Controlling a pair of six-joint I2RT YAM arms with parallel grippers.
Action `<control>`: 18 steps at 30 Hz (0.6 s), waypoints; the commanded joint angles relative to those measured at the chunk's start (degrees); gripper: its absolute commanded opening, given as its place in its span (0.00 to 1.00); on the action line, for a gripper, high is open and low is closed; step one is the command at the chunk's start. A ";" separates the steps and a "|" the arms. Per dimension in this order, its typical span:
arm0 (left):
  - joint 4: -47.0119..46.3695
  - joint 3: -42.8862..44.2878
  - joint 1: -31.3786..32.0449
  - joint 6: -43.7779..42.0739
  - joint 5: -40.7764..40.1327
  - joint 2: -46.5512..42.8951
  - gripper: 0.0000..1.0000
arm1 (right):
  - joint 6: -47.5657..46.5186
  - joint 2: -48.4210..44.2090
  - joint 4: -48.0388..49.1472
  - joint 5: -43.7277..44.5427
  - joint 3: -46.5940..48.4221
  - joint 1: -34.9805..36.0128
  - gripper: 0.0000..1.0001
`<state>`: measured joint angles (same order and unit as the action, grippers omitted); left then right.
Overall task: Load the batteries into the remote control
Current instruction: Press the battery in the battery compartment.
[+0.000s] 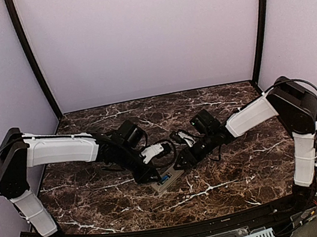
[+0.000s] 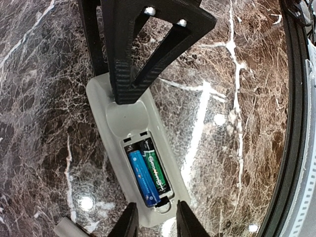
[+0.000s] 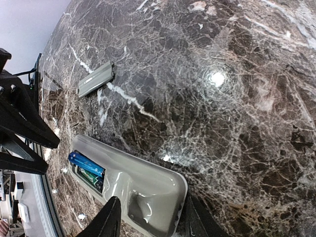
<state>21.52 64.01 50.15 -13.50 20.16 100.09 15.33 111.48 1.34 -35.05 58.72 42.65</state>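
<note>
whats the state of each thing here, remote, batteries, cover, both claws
remote: lying back up, uncovered
batteries: two, side by side in the remote, the blue one not fully seated
cover: off, lying apart from the remote
left claw: astride the remote's battery end, grip unclear
right claw: at the remote's other end, grip unclear

We logged the remote control (image 3: 148,190) grey back up on the marble table (image 3: 247,128), its recess uncovered. Two batteries (image 3: 87,167) sat in it side by side, the blue one on top and a dark green one beside it. The right gripper (image 3: 151,202) straddled the remote's near end, one finger against each long side. A flat grey cover (image 3: 95,79) lay well apart, upper left.
</note>
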 commanded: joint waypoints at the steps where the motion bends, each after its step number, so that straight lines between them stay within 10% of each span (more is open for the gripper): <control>1: 2.81 -0.20 0.15 -1.05 -2.32 -0.40 0.25 | 0.31 3.13 -5.22 3.54 -1.59 0.68 0.44; 18: 3.27 1.08 0.02 -1.34 -2.70 2.85 0.21 | 0.14 3.17 -5.11 3.32 -1.84 0.63 0.43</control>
<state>23.51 64.05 50.15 -14.39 17.32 102.78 15.33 111.48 1.37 -35.05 58.72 42.65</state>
